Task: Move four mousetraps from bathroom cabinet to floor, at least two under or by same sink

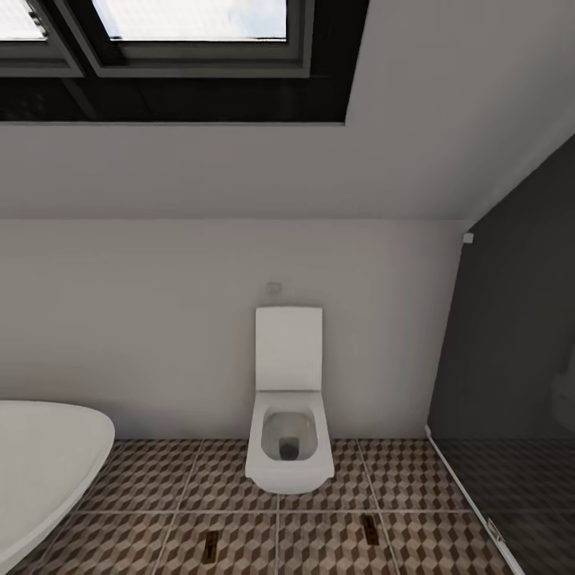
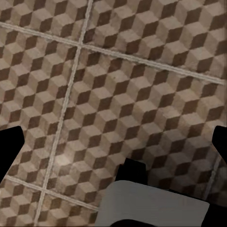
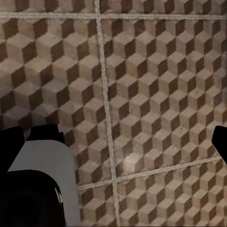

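A white toilet [image 1: 288, 431] stands lid up against the pale wall at centre frame, its bowl holding nothing but a dark drain. A white bathtub [image 1: 44, 471] curves in at lower left, a dark glass panel [image 1: 511, 375] at right, a window [image 1: 176, 32] above. Two mousetraps, small dark brown slips with tan edges, lie on the cube-patterned bathroom floor [image 1: 152, 479]: one [image 1: 211, 545] at lower centre-left, another [image 1: 370, 529] at lower centre-right. Both the left gripper [image 2: 113, 142] and the right gripper [image 3: 113, 142] hang over bare tile, jaws wide, holding nothing.

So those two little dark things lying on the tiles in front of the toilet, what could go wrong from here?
Those two mousetraps lie on the bathroom floor by the toilet, with no sink in sight, so the sink condition may go unmet. Being so small, they could also be rolled over if the robot drives forward.
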You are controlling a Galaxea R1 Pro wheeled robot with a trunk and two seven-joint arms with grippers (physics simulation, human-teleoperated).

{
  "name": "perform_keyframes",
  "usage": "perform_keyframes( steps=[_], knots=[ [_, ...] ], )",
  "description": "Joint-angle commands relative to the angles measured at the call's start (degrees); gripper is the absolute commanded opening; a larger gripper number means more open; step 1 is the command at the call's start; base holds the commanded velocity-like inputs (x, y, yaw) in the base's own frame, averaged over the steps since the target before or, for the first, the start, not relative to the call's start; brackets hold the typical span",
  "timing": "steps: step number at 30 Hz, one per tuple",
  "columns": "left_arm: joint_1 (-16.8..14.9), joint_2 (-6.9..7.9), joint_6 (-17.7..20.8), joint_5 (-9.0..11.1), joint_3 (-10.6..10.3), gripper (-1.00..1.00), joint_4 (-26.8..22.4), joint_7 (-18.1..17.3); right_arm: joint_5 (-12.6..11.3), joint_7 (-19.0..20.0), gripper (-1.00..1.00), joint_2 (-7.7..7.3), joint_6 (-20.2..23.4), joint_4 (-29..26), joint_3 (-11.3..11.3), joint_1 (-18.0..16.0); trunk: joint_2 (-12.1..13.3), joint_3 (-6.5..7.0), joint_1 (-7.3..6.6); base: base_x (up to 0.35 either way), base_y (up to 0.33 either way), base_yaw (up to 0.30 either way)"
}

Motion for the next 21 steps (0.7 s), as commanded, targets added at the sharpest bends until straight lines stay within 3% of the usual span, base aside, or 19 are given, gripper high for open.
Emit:
perform_keyframes(
  steps=[1, 8, 21],
  knots=[
    [0.4, -0.19, 0.0, 0.4, -0.5, 1.0, -0.1, 0.2, 0.4, -0.1, 1.0, 0.3, -0.5, 0.2, -0.4, 0.3, 0.4, 0.12, -0.23, 0.0, 0.0, 0.0],
    [3.2, -1.41, -1.2, 0.2, -0.5, 1.0, -0.1, 0.0, 0.4, 0.3, 1.0, 1.6, -2.1, 0.2, -0.4, 1.6, 3.2, 1.38, -1.77, 0.0, 0.0, 0.0],
    [5.0, -2.18, -2.8, 0.1, -0.5, 1.0, 0.0, -0.1, 0.4, 1.8, 1.0, 1.95, -2.7, 0.2, -0.4, 2.0, 8.4, 3.71, -4.62, 0.0, 0.0, 0.0]
  ],
)
